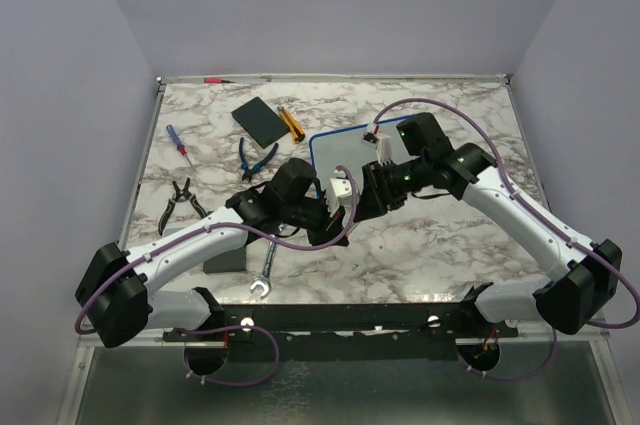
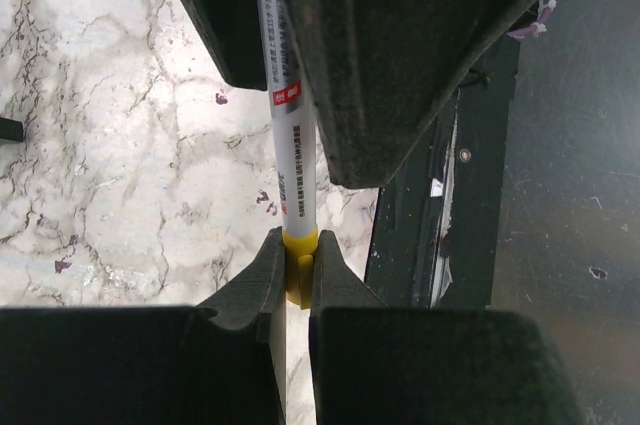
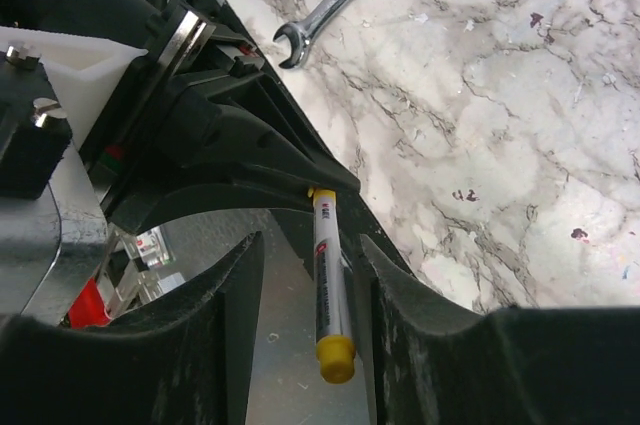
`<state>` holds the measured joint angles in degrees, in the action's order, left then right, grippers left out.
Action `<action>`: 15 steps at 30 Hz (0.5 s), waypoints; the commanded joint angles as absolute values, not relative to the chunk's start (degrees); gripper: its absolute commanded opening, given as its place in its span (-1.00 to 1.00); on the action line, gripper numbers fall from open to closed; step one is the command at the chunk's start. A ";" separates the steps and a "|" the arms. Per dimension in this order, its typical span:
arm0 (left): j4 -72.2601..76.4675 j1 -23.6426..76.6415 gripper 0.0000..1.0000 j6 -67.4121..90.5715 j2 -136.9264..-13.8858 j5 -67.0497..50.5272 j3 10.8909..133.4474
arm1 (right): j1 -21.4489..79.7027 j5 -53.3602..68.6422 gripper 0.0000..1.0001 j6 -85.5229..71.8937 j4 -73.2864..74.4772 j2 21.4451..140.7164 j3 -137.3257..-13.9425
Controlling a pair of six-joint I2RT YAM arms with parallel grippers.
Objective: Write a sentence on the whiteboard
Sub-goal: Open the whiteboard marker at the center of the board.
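Both grippers meet well above the marble table [image 1: 450, 255], just in front of the whiteboard [image 1: 345, 150]. The board lies flat behind them with its blue frame showing, and my right arm covers much of it. I can make out no writing on its face from here.

Left gripper [image 2: 291, 260]: clamped tight on one yellow end of the marker [image 2: 292, 145]. The white barrel runs straight out toward my right wrist.

Right gripper [image 3: 312, 250]: jaws partway open astride the barrel, with a gap on each side, one wider than the other. It grips nothing. A second yellow end pokes past its fingers. I cannot tell which end is the cap.

Judgement: this looks like two-handed marker prep, either a cap pull or a handover.
- Centre the barrel between the right pads before squeezing.
- Close square on the white barrel.
- Keep the left clamp firm.
- Pull along the marker's axis, with no sideways lever.

Risk: an off-centre squeeze could pry the marker out of the left's short hold.
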<state>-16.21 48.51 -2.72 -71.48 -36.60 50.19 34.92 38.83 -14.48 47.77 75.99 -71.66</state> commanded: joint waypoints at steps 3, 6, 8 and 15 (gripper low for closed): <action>-16.97 48.91 -1.00 -3.87 -71.89 -36.11 51.73 | 34.89 41.74 -0.19 -12.94 48.79 76.41 -71.43; -17.27 48.95 -1.00 -3.95 -72.06 -36.12 51.77 | 34.89 41.66 -0.25 -12.05 49.77 76.79 -71.95; -17.44 49.01 -1.00 -4.08 -72.07 -36.07 51.77 | 34.89 41.45 -0.27 -11.53 50.44 76.94 -72.19; -17.87 49.05 -1.00 -4.61 -72.03 -36.96 51.85 | 34.83 41.32 -0.34 -10.51 51.29 77.39 -71.84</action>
<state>-16.56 48.51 -3.27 -71.53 -36.60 50.19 34.92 39.97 -11.90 49.56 76.69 -71.66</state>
